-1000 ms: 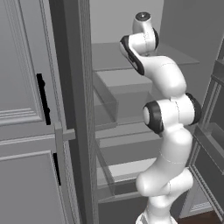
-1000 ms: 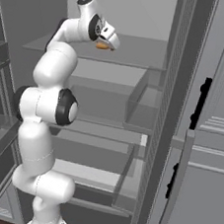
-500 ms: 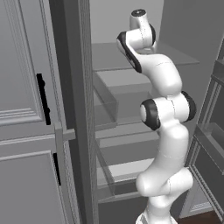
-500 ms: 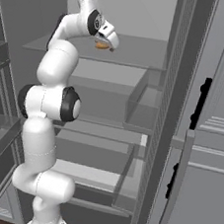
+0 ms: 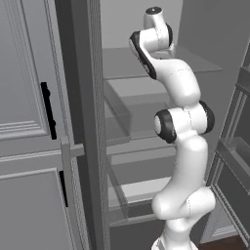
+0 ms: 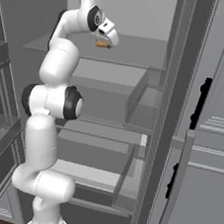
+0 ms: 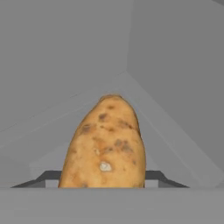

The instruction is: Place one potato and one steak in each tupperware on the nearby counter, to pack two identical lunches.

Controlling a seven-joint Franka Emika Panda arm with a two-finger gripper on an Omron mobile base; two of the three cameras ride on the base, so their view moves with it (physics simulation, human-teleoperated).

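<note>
Potato (image 7: 105,146): lower end cut off by the hand view's bottom; in the right base view just a small orange sliver (image 6: 102,44) under the wrist; pincer (image 6: 103,42) tips there too small to tell whether they touch it; shelf (image 6: 136,51) partly behind the arm.

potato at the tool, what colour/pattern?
Orange-tan skin with scattered brown speckles and one pale spot on the potato; hand view shows it best.

Grey fridge interior ahead, glass shelves (image 6: 113,74) stacked one above another. Its open door (image 5: 29,146) stands beside them; the cabinets have black handles (image 5: 47,110). Flat, even light; dark wood floor (image 5: 227,242) below.
</note>
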